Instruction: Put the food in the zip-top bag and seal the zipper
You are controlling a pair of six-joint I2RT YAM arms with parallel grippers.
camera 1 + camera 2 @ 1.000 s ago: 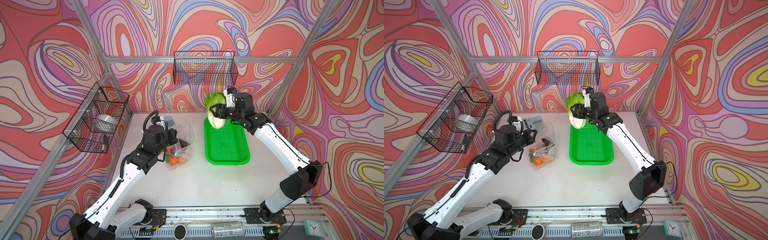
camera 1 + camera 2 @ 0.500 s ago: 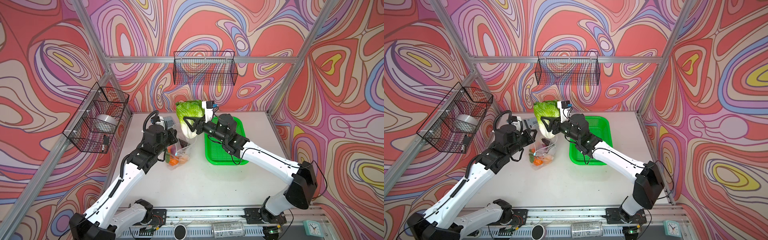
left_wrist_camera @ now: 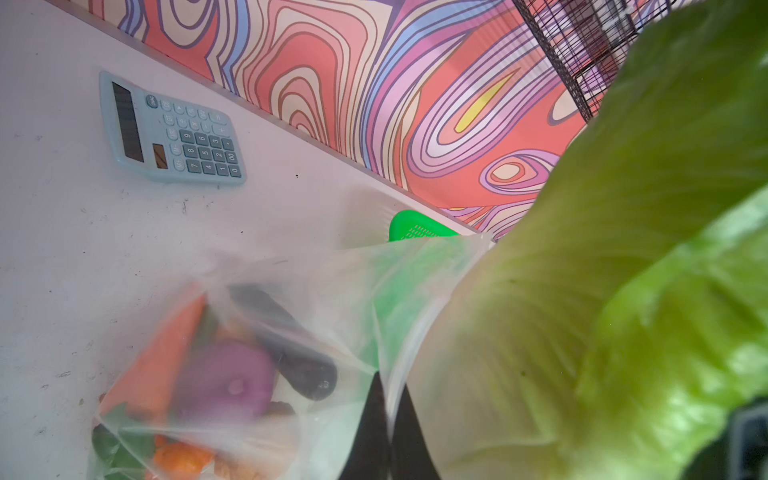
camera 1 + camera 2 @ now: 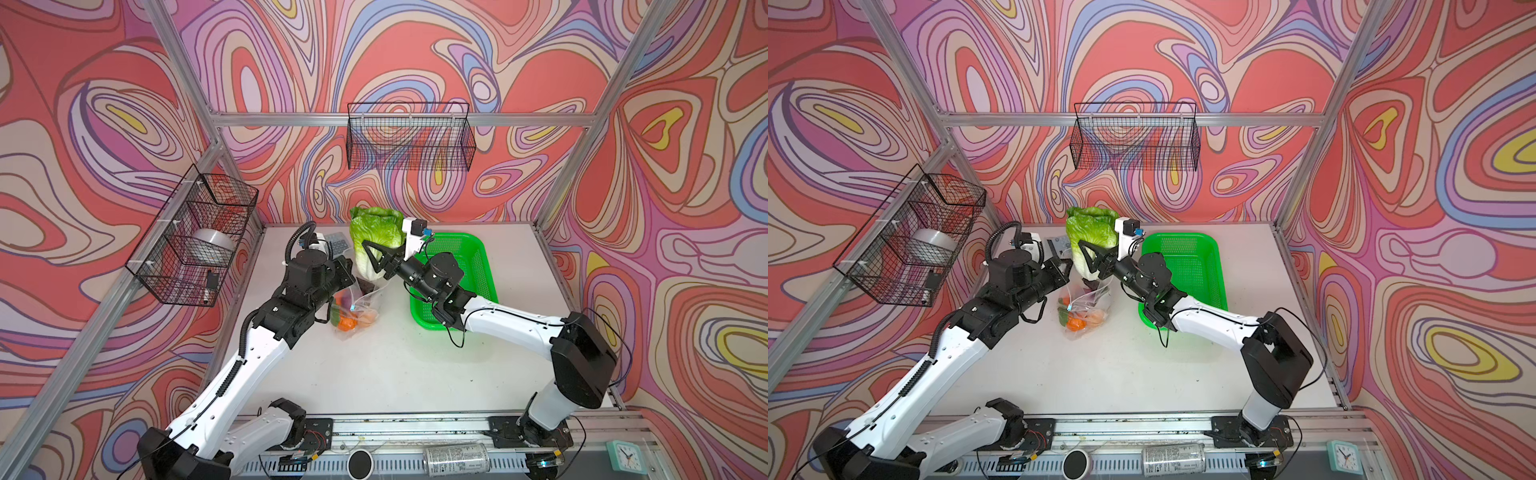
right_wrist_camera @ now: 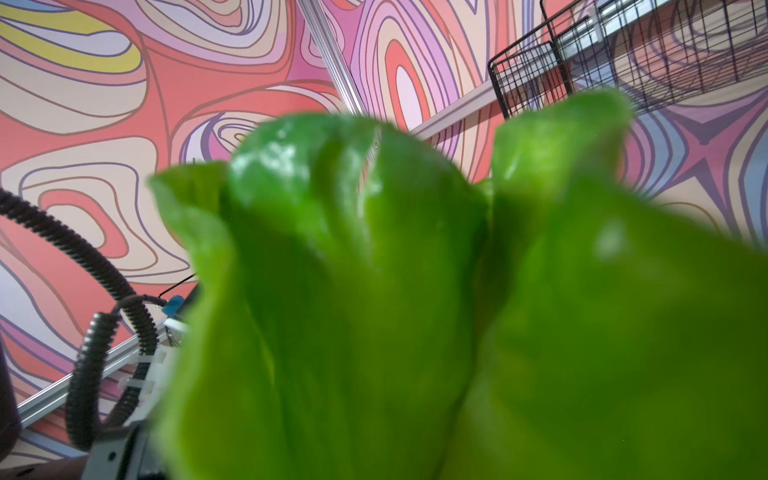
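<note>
White worktop (image 4: 374,374): left gripper (image 3: 386,399) pinched tight on zip-top bag (image 4: 360,305) rim; right gripper (image 4: 380,261) clamps napa cabbage (image 4: 376,228), base at bag mouth.

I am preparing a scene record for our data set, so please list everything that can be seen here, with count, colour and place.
green basket: one, green, on table, right side
zip-top bag: one, clear, on table left of green basket
napa cabbage: one, pale green, upright at bag's mouth
carrot: one, orange, inside bag
onion: one, purple, inside bag
eggplant: one, dark, inside bag
calculator: one, light blue, table's back
wire baskets: two, black, hanging at back and left
can: one, silver, lying in front
clock: one, teal, front right corner
left tool: one, black, shut on bag's edge
right tool: one, black, gripping the cabbage
</note>
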